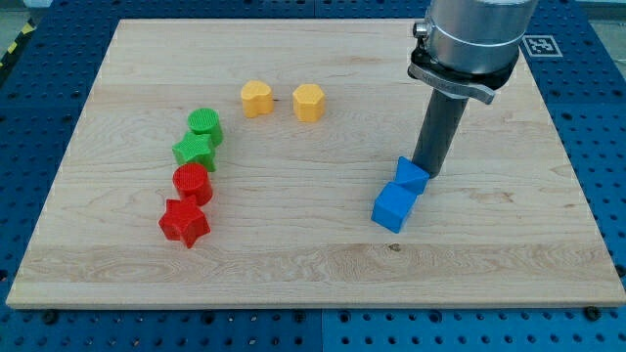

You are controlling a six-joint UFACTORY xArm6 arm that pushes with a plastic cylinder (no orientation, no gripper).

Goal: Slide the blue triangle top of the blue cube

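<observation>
The blue cube [394, 207] lies right of the board's centre. The blue triangle [412, 175] touches the cube's upper right side, just toward the view's top. My tip [426, 172] stands right behind the triangle, on its upper right edge, and seems to touch it. The dark rod rises from there to the grey arm body at the view's top right.
Two yellow blocks [257, 99] [308, 102] sit at the upper middle. A green cylinder [205, 125] and green star [195, 151] stand at the left, with a red cylinder [193, 182] and red star [184, 222] below them. The wooden board [313, 274] lies on a blue perforated table.
</observation>
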